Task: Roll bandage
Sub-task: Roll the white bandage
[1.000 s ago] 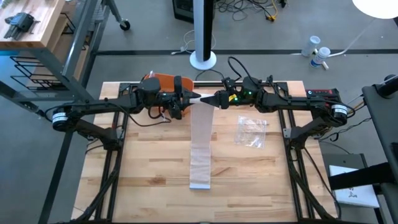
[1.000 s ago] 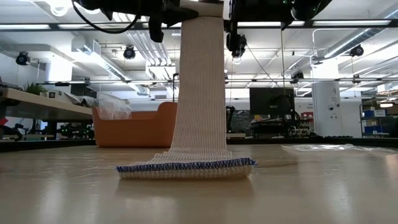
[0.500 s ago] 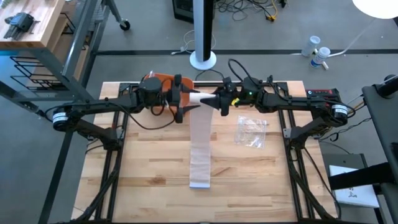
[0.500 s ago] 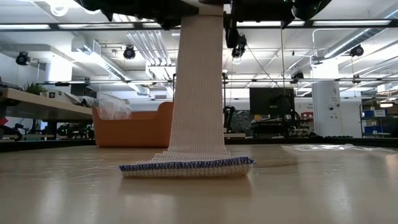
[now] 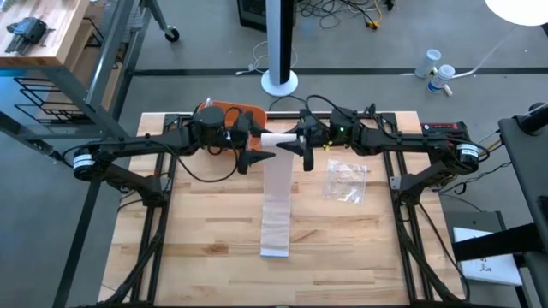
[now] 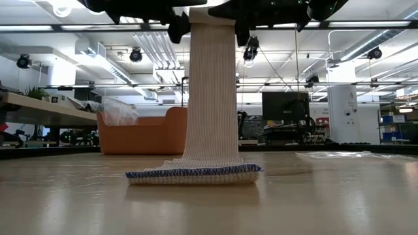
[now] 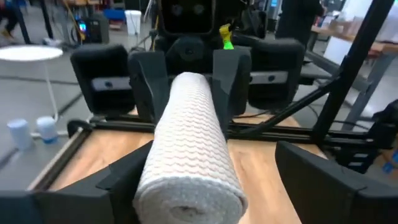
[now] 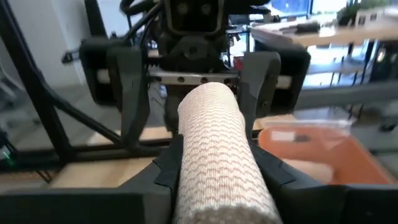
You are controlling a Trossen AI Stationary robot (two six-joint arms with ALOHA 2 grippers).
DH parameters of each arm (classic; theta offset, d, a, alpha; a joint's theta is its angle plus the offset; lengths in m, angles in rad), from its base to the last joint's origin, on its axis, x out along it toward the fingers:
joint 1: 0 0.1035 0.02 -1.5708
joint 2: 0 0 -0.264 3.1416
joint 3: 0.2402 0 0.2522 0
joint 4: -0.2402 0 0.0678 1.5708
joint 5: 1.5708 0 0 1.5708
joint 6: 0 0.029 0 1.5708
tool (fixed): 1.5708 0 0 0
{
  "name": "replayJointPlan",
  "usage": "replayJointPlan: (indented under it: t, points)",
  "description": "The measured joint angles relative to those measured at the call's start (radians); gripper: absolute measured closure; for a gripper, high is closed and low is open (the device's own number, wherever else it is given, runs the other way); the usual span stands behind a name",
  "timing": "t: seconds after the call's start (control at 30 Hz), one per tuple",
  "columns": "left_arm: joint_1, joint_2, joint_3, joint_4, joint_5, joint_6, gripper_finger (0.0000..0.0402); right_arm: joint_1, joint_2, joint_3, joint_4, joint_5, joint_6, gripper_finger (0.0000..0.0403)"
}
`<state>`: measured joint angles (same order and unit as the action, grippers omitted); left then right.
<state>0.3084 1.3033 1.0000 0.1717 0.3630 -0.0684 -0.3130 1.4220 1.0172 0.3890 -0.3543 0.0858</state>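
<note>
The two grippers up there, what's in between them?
The rolled part of the bandage spans between the left gripper and the right gripper; the high view shows it.

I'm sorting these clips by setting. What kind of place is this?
Probably a robotics lab or workshop: a wooden table framed by two robot arms, cables on a concrete floor, and, in the low view, workbenches with a monitor under open ceiling ducts.
</note>
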Motion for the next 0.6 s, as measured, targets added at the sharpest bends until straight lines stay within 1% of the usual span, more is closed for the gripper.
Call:
replayJointPlan:
  t: [0.23,0.37,0.6]
  points:
    - [0.025,0.0,0.0,-0.029,0.027,-0.211,0.0116,0.003,0.0,0.0,-0.014,0.008,-0.285,0.0299]
    - [0.055,0.013,0.0,-0.033,0.098,-0.289,0.0122,0.005,0.0,0.0,-0.015,0.012,-0.443,0.0297]
    - [0.094,0.035,0.0,-0.029,0.138,-0.314,0.0109,0.01,0.0,0.0,-0.017,0.017,-0.648,0.0306]
